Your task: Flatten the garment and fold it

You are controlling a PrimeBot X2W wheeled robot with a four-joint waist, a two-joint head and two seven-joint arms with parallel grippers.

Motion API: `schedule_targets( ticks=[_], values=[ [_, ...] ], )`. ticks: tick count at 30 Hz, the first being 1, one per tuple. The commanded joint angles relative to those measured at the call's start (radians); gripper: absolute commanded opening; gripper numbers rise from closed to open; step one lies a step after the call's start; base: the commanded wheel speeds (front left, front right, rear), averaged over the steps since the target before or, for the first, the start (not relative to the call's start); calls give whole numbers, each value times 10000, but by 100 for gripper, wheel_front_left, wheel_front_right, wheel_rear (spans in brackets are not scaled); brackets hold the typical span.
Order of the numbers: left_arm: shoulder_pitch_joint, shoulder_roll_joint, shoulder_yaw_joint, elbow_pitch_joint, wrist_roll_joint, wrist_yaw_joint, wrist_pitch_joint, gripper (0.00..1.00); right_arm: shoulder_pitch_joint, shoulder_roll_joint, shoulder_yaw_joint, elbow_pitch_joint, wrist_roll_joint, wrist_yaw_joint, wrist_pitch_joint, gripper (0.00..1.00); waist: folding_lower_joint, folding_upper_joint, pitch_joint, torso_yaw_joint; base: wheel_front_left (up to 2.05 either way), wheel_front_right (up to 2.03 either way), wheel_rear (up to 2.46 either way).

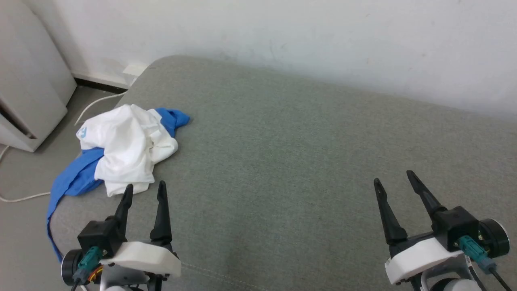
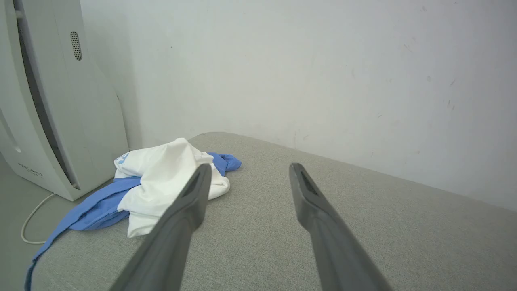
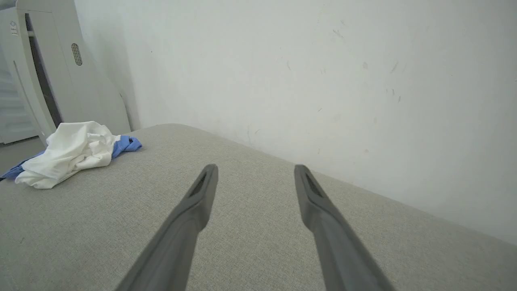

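The garment lies crumpled in a heap near the left edge of the grey padded surface, white body bunched up, one blue sleeve hanging over the edge. It also appears as the garment in the left wrist view and the garment far left in the right wrist view. My left gripper is open, fingertips just short of the heap's near edge, nothing between them. My right gripper is open over bare fabric at the lower right, far from the shirt.
A white wall runs along the far side of the surface. A pale appliance stands on the floor at the left, with a white cable trailing past it. The surface's left edge drops to the floor beside the heap.
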Motion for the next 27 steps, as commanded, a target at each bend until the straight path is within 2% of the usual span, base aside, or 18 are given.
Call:
schedule_targets(
  ticks=[1, 11, 22, 27],
  values=[
    [59, -11, -17, 7, -103, 70, -118, 100, 86, 19, 26, -108, -80, -11, -97, 100, 0, 0, 44, 164, -4, -4, -4],
    [-632, -13, -72, 126, -264, 278, -326, 100, -57, 22, 191, -471, -356, -13, 45, 100, 0, 0, 612, 514, -1, -1, -1],
    [-2735, -4, 484, 767, -346, 428, -556, 100, -505, -63, 344, -919, -683, -15, 358, 100, 0, 0, 1884, 148, 0, 0, 0],
    [-4227, 430, 1028, 1880, -383, 234, -661, 100, -839, -278, 381, -1095, -650, -15, 440, 100, 0, 0, 2671, -139, 0, 0, 0]
  ],
)
